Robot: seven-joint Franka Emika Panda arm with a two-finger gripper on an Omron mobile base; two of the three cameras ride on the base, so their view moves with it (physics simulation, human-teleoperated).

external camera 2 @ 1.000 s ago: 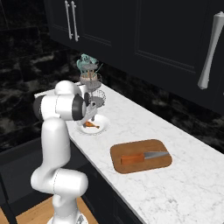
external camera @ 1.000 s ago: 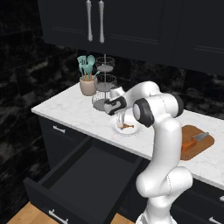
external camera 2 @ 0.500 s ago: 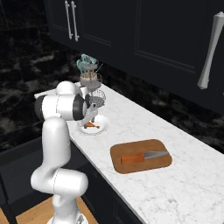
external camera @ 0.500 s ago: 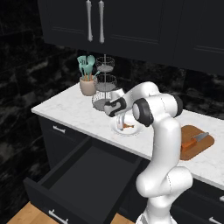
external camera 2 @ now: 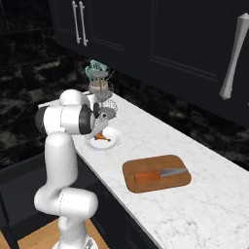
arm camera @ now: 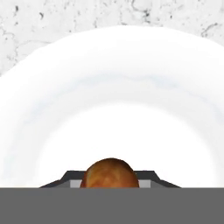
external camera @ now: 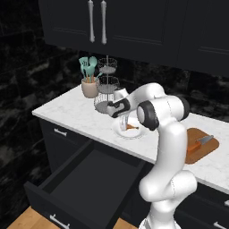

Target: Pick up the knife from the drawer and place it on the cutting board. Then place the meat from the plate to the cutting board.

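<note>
- Up it comes: since a second ago the end effector (external camera: 123,123) has risen slightly from the plate (external camera: 120,131).
- Up close from the hand, the meat (arm camera: 110,173) sits wedged between the fingertips (arm camera: 65,179); base views miss that.
- Clamped or just straddling the meat? Clamped.
- Over on the marble bench (external camera 2: 204,204), the knife (external camera 2: 158,174) lies on the cutting board (external camera 2: 136,168); the drawer (external camera: 87,179) gapes open.
</note>
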